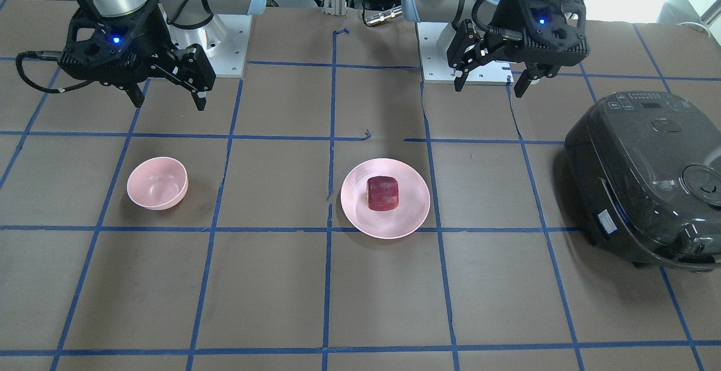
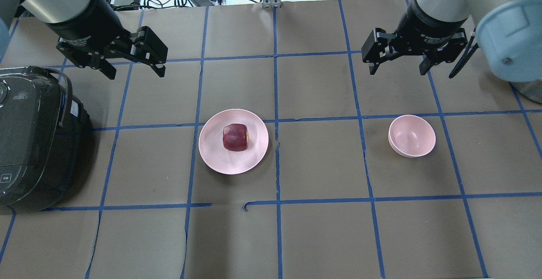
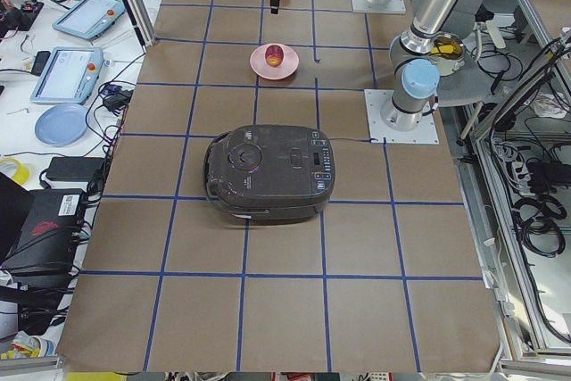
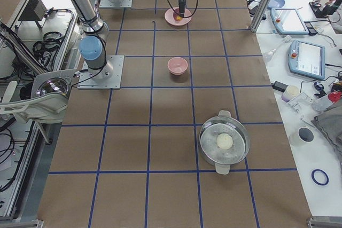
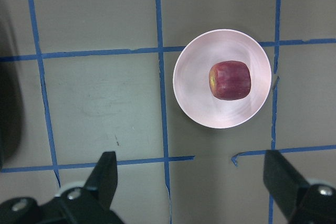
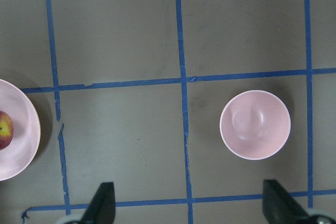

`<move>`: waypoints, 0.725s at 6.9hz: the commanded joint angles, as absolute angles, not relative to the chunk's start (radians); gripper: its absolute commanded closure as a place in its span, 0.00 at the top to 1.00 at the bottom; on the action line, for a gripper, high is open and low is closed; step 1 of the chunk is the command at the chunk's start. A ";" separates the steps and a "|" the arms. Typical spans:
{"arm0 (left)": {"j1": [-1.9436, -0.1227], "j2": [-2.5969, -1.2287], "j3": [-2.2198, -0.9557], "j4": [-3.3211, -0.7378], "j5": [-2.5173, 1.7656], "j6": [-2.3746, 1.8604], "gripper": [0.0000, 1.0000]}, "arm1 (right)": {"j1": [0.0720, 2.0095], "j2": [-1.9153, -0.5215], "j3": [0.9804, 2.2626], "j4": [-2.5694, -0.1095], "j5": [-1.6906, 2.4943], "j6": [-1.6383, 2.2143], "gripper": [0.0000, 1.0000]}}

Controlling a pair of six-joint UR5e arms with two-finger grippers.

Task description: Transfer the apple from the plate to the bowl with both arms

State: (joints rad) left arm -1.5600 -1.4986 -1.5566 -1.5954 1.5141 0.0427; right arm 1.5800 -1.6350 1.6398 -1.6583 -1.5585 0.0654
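The dark red apple (image 2: 236, 137) sits on the wide pink plate (image 2: 216, 156) near the table's middle; both also show in the front view, apple (image 1: 383, 193) on plate (image 1: 405, 224). The small pink bowl (image 2: 411, 136) stands empty to the plate's right. My left gripper (image 2: 136, 72) is open and empty, raised behind and left of the plate. In the left wrist view the apple (image 5: 230, 80) lies ahead of the open fingers (image 5: 105, 177). My right gripper (image 2: 398, 69) is open and empty, raised behind the bowl (image 6: 255, 124).
A black rice cooker (image 2: 29, 139) stands at the table's left edge, left of the plate. A steel pot with a lid (image 4: 224, 142) stands far out on the right end. Blue tape lines grid the brown table.
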 commanded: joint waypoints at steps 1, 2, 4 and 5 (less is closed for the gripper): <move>-1.559 -1.499 -1.557 -1.595 1.514 0.043 1.00 | 1.580 -1.638 1.640 -1.652 -1.559 0.066 1.00; -1.554 -1.499 -1.557 -1.595 1.514 0.044 1.00 | 1.582 -1.640 1.640 -1.652 -1.559 0.064 1.00; -1.552 -1.499 -1.555 -1.595 1.516 0.040 1.00 | 1.580 -1.643 1.640 -1.645 -1.560 0.066 1.00; -1.551 -1.500 -1.555 -1.595 1.513 0.038 1.00 | 1.582 -1.643 1.640 -1.641 -1.569 0.064 1.00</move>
State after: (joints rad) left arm -1.5527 -1.4992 -1.5557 -1.5953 1.5144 0.0397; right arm 1.5805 -1.6418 1.6398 -1.6460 -1.5621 0.0652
